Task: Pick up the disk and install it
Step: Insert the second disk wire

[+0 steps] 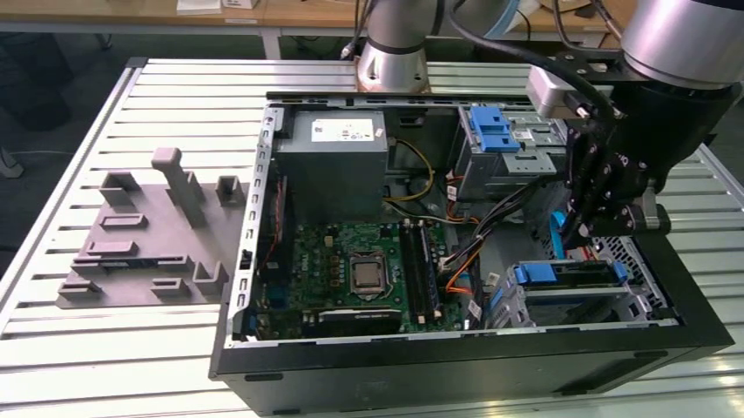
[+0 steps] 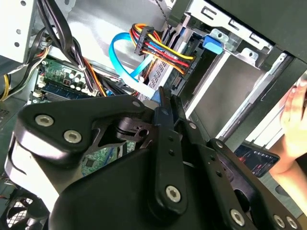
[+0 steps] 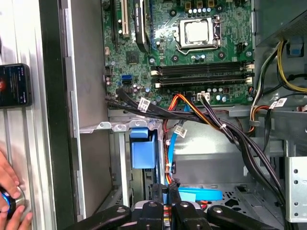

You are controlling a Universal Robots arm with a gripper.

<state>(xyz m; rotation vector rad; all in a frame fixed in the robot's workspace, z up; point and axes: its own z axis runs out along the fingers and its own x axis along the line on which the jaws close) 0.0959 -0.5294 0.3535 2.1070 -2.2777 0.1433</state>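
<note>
The gripper (image 1: 578, 237) hangs inside the open computer case (image 1: 465, 366), low in its drive-bay corner; in both wrist views the black linkages crowd the tips (image 3: 165, 188) (image 2: 165, 103), and I cannot tell whether the jaws are open or closed, or whether they hold anything. The disk (image 1: 570, 273) sits in the lower drive cage (image 1: 633, 305) just below the jaws in the exterior view, its blue carrier end (image 3: 143, 149) facing out, near the tips but apart from them. A light-blue data cable (image 2: 122, 57) loops just ahead of the jaws, beside a bundle of coloured power wires (image 2: 163, 48). Beyond them lies the green motherboard (image 3: 192, 52) with its processor socket (image 3: 197, 32). Well away from the jaws, outside the case wall, a person's hand (image 3: 10, 203) rests on the slatted table (image 1: 139, 348).
</note>
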